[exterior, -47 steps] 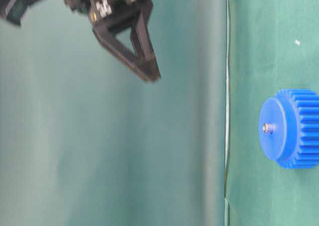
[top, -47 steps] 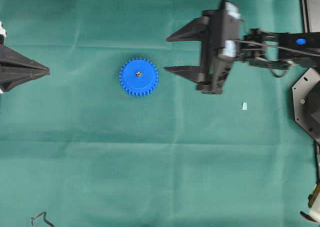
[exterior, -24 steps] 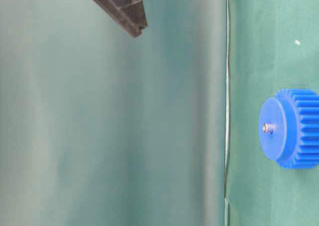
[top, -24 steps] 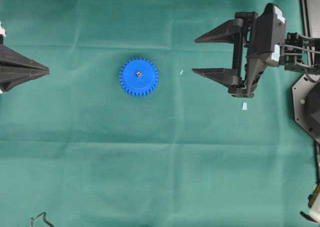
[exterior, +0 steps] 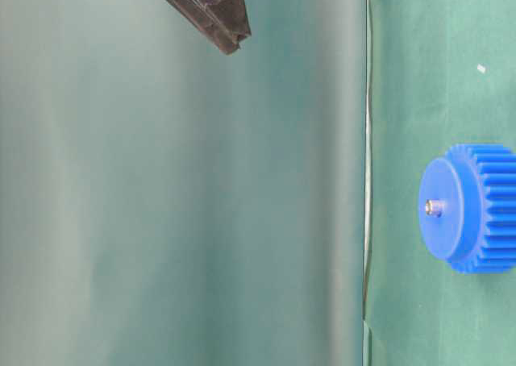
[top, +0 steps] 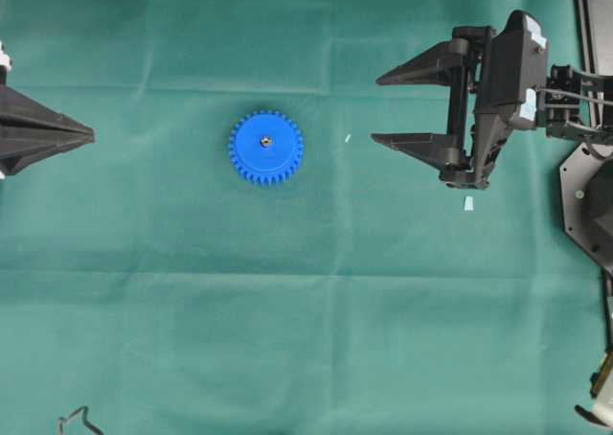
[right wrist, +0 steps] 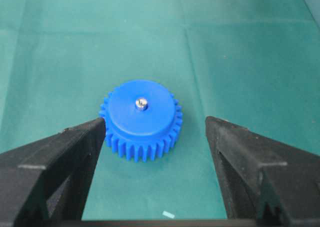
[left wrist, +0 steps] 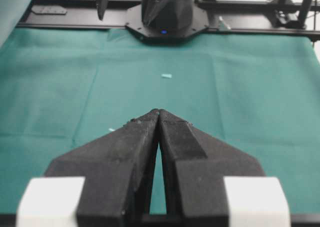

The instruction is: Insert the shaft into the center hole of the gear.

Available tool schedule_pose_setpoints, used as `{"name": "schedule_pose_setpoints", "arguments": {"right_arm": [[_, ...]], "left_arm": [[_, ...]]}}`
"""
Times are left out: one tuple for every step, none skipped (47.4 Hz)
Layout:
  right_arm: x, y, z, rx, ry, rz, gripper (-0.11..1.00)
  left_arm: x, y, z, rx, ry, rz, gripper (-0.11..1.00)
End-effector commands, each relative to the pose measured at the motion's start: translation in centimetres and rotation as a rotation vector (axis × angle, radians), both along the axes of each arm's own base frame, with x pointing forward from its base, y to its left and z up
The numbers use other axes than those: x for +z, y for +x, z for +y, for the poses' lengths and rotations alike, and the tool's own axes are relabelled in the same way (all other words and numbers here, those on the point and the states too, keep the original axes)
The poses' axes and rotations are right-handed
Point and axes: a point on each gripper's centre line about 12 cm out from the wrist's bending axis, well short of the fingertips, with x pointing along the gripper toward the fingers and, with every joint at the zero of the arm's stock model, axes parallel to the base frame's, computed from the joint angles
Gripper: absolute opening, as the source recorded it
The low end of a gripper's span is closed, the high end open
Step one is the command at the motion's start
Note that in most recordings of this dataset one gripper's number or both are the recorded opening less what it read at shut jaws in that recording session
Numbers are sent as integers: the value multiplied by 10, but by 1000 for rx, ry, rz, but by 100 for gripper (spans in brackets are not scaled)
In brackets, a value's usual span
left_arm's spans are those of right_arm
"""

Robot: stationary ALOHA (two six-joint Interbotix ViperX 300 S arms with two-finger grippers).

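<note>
Backed right hand [top: 391, 105] away from gear [top: 266, 148], spread wide, empty. Shaft [top: 266, 141] already seated in center hole, so nothing left to grip. Left hand [top: 84, 134] pressed together, parked well apart.

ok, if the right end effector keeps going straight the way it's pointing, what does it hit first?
Probably the blue gear, shaft already seated in it. The right end effector stands open, aimed at it, with only a tiny pale scrap on the cloth between. Height is unclear.
</note>
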Motion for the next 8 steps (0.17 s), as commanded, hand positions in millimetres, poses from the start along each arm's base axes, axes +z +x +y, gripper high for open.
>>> {"name": "schedule_pose_setpoints", "arguments": {"right_arm": [[7,1,0,1,-4,-26,82],[7,1,0,0,-4,-26,82],[7,1,0,1,-4,-24,82],[6,1,0,0,-4,-23,82],[7,1,0,0,-4,-24,82],[7,1,0,0,-4,-24,82],[7,1,0,1,-4,-26,82],[7,1,0,1,-4,-24,82]], "left_arm": [[11,2,0,1,2,-28,0],[11,2,0,1,3,-28,0],[10,2,0,1,2,-26,0],[10,2,0,1,2,-26,0],[10,2,0,1,2,-26,0],[10,2,0,1,2,-26,0],[10,2,0,1,2,-26,0],[10,2,0,1,2,-25,0]]}}
